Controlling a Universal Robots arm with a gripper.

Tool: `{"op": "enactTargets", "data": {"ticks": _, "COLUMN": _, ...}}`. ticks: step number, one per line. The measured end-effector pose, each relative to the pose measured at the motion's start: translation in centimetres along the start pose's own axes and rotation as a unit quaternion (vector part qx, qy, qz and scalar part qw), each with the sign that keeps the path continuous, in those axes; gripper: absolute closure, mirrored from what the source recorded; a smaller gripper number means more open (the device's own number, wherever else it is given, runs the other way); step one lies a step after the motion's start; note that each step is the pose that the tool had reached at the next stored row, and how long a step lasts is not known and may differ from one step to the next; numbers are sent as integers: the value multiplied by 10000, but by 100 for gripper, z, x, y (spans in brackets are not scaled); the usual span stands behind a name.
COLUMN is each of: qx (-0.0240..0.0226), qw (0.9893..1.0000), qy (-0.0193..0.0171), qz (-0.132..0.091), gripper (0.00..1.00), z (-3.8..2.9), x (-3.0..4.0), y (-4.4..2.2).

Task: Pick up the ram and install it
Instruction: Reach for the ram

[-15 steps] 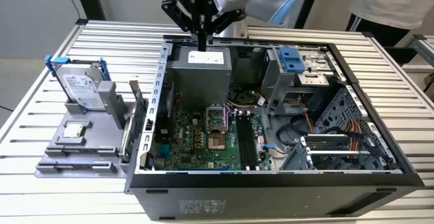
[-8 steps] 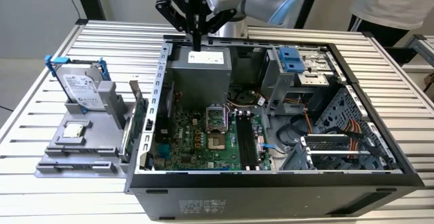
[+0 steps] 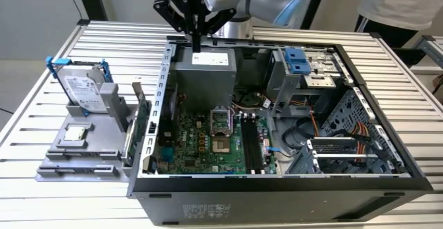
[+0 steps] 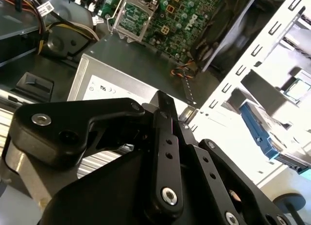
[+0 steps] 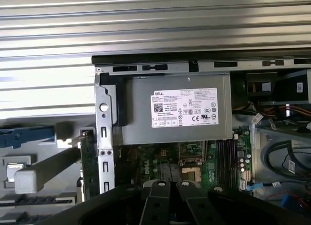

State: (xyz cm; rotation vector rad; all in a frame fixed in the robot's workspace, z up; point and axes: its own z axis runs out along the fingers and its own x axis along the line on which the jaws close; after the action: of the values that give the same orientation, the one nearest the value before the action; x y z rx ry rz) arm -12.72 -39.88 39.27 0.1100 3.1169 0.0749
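The gripper (image 3: pixel 197 46), fingers pressed together, hangs just over the grey power box (image 3: pixel 203 73) in the open case (image 3: pixel 277 198); I cannot tell where the ram lies

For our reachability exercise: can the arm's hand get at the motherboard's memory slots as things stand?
Probably yes: the case is open, and nothing covers the memory slots; the hand hovers over the power supply.
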Motion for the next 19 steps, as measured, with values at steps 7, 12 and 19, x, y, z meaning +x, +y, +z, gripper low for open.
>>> {"op": "enactTargets", "data": {"ticks": 7, "qx": 0, "qw": 10000, "qy": 0, "qz": -6, "gripper": 100, "z": -2, "x": 110, "y": -7}}
{"op": "enactTargets", "data": {"ticks": 12, "qx": 0, "qw": 10000, "qy": 0, "qz": -11, "gripper": 100, "z": -5, "x": 227, "y": -16}}
{"op": "enactTargets", "data": {"ticks": 19, "qx": -1, "qw": 10000, "qy": 2, "qz": -42, "gripper": 100, "z": -10, "x": 429, "y": -30}}
